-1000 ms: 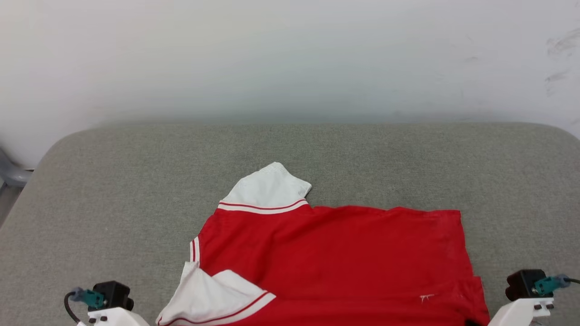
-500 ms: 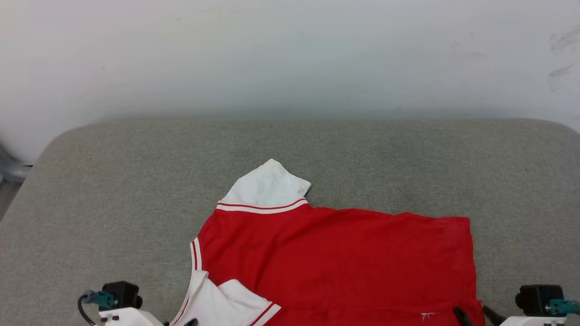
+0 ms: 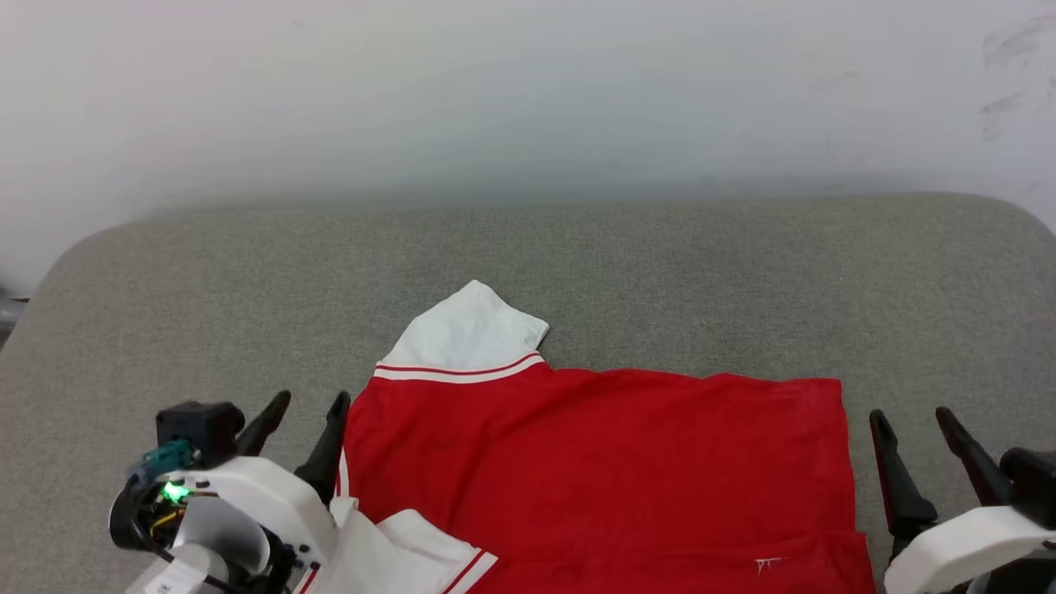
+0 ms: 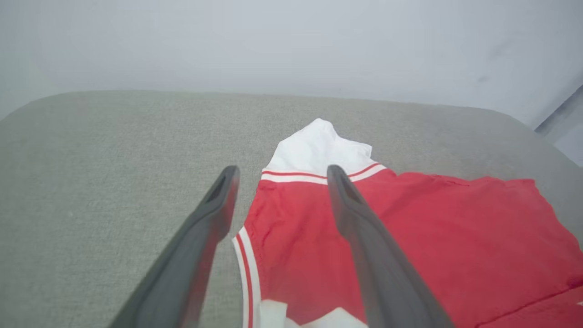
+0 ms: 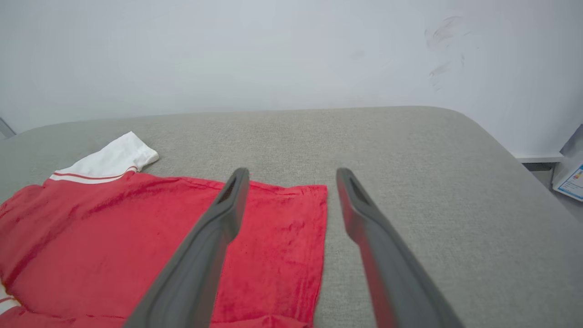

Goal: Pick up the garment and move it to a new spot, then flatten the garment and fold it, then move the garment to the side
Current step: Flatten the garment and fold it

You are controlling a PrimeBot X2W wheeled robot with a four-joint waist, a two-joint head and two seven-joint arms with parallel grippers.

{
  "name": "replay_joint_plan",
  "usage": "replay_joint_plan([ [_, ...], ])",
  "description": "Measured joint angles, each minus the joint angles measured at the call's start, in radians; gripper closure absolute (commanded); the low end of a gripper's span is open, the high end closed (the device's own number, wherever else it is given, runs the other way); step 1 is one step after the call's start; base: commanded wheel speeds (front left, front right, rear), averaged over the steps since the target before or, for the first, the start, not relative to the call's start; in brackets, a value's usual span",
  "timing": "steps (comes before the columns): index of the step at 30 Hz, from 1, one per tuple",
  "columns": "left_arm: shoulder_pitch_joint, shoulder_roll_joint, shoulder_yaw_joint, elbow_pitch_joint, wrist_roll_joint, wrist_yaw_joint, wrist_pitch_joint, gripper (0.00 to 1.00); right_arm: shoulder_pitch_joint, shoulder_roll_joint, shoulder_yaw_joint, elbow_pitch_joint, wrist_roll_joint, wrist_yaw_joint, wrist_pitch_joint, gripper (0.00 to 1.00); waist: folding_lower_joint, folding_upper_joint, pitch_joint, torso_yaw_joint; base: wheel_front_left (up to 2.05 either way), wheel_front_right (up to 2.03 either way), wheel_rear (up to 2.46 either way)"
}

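One red garment (image 3: pixel 594 462) lies flat on the near middle of the grey cushion (image 3: pixel 660 272). The left gripper (image 3: pixel 312 400) and right gripper (image 3: pixel 909 415) hover spread and empty over the cushion's near corners. Pinching a single layer could drag it askew.

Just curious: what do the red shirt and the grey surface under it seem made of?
The garment looks like soft matte knit cloth: it lies limp, faintly creased. The grey surface looks like flecked woven upholstery, probably padded: rounded corners.
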Motion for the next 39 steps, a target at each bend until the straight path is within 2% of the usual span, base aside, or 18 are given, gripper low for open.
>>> replay_joint_plan([
  [4,-0.066,-0.028,0.019,0.016,0.025,-0.006,-0.065,0.00,-0.043,0.015,-0.002,-0.037,-0.012,0.000,-0.012,0.00,0.0000,0.0000,0.043,-0.013,0.00,0.00,0.00],
  [8,-0.152,-0.032,0.044,0.021,0.044,-0.016,-0.105,0.00,-0.097,0.026,-0.005,-0.078,-0.018,0.000,-0.017,0.00,0.0000,0.0000,0.110,-0.030,0.00,0.00,0.00],
  [12,-0.260,-0.030,0.053,0.035,0.055,-0.040,-0.098,0.00,-0.163,0.030,-0.001,-0.109,-0.045,0.000,-0.020,0.00,0.0001,0.0000,0.195,-0.047,0.00,0.00,0.00],
  [15,-0.343,-0.026,0.047,0.072,0.058,-0.078,-0.066,0.00,-0.202,0.033,0.010,-0.111,-0.047,0.000,-0.024,0.00,0.0002,0.0000,0.258,-0.063,0.00,0.00,0.00],
  [21,-0.500,-0.014,0.008,0.182,0.006,-0.196,0.107,0.00,-0.234,0.037,0.021,-0.081,-0.026,0.000,-0.041,0.00,0.0003,0.0000,0.348,-0.113,0.00,0.00,0.00],
  [25,-0.612,0.007,-0.028,0.271,-0.048,-0.270,0.295,0.00,-0.238,0.037,0.022,-0.042,0.001,0.000,-0.060,0.00,0.0003,0.0000,0.380,-0.153,0.00,0.00,0.00],
  [31,-0.719,0.037,-0.066,0.368,-0.121,-0.311,0.530,0.00,-0.246,0.037,0.035,0.009,0.030,0.000,-0.093,0.00,0.0002,0.0000,0.410,-0.206,0.00,0.00,0.00],
  [39,-0.777,0.046,-0.121,0.485,-0.174,-0.323,0.749,0.00,-0.256,0.037,0.043,0.064,0.074,0.000,-0.125,0.00,0.0001,0.0000,0.437,-0.256,0.00,0.00,0.00],
])
